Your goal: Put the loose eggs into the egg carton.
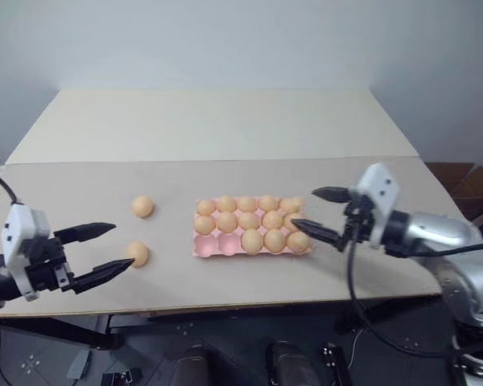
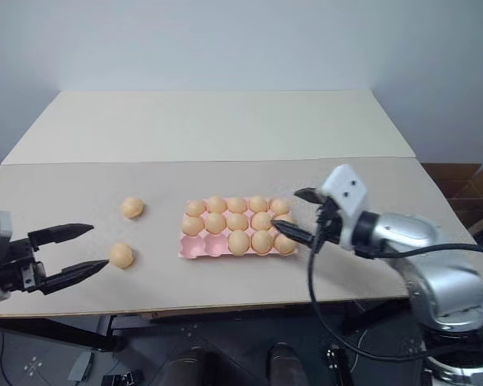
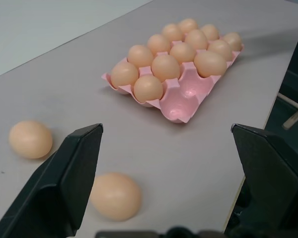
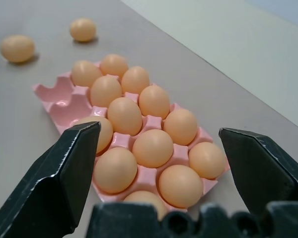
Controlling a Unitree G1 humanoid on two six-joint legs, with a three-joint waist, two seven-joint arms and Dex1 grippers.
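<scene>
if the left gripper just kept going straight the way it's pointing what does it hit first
Most likely the nearer loose egg, which lies on the table just ahead of the left gripper, close by one of its open jaws. Depth is unclear, so it might slip past that egg; the egg carton lies farther along.

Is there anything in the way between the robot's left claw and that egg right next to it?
No. The open left gripper faces the nearest loose egg across bare table; nothing visible lies between them.
</scene>
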